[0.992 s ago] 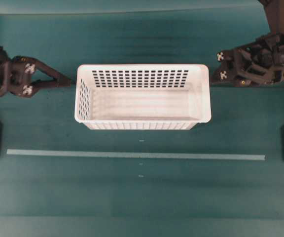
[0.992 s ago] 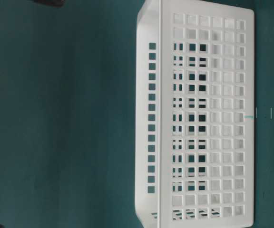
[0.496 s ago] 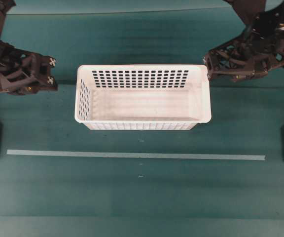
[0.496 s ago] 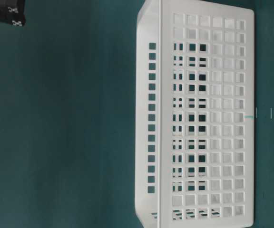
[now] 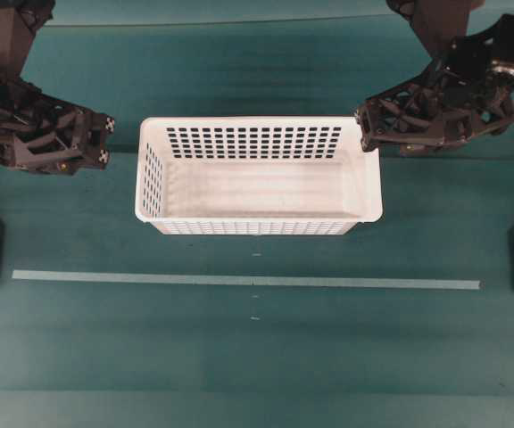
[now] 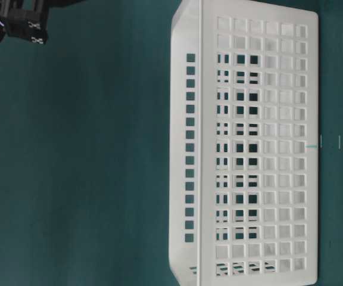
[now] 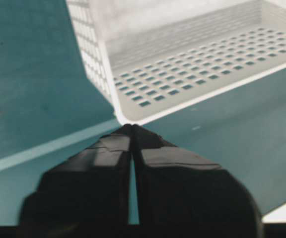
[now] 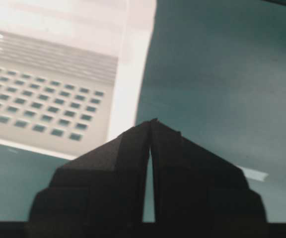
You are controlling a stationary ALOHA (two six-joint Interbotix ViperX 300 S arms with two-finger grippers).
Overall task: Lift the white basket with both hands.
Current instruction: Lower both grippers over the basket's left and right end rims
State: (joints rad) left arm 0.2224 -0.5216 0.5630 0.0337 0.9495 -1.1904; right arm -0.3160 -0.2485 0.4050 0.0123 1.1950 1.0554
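Overhead, the white basket (image 5: 259,176) sits mid-counter (image 5: 239,357); the left tool (image 5: 105,143) hangs apart from it, and the right tool (image 5: 364,134) overlaps its corner rim. In both wrist views, the fingers meet, gripping nothing. Closed tools could shove the basket rather than clasp its rim.

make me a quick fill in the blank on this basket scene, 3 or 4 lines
1. The white basket has ____ inside it.
2. Both wrist views show the left pincer and the right pincer with their tips ____.
3. In the overhead view, the pincer closer to the basket's rim is the ____ one.
4. A pale strip of ____ runs across the green table in front of the basket.

Missing words: nothing; shut; right; tape
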